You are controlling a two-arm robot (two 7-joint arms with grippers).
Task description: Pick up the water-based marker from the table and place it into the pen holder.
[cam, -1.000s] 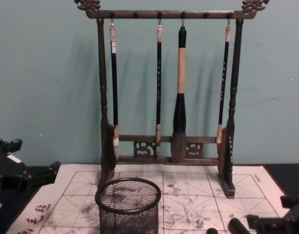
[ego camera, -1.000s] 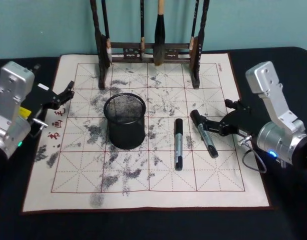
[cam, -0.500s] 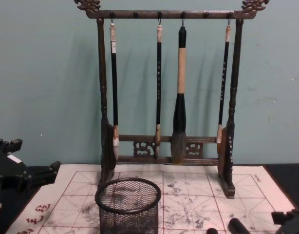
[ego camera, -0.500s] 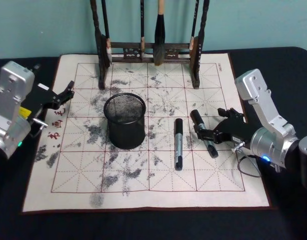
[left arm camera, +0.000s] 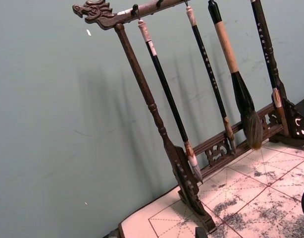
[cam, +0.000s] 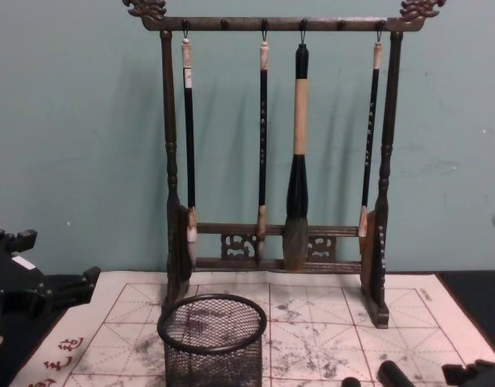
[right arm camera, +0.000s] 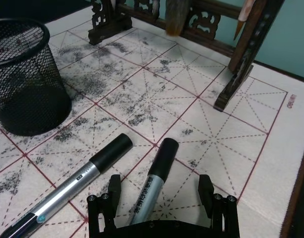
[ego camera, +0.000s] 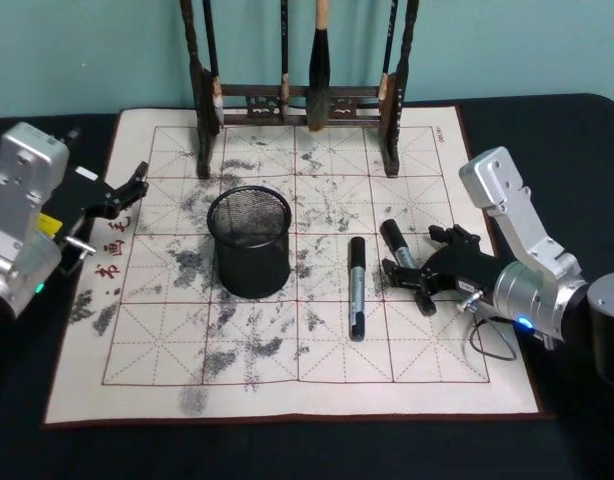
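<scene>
Your right gripper (ego camera: 415,262) sits low over the gridded calligraphy mat (ego camera: 287,385), right of centre in the head view. Its fingers are spread wide on either side of the water-based marker (ego camera: 395,238) and have not closed on it. In the right wrist view the water-based marker (right arm camera: 154,178) lies flat on the mat between the two parted fingers (right arm camera: 114,191). Its black cap points away toward the brush rack (right arm camera: 241,64), and neither finger appears to touch it. A second marker (ego camera: 356,290) lies flat near it, toward frame centre. The pen holder (ego camera: 252,268) stands upright on the mat left of centre, well apart from both markers. In the chest view the pen holder (cam: 214,351) shows at lower middle. Your left gripper (ego camera: 135,182) is parked at the left edge of the head view, over the mat's border, fingers apart and holding nothing. The rack lines the top of the frame, with brushes (ego camera: 320,60) hanging from it.
</scene>
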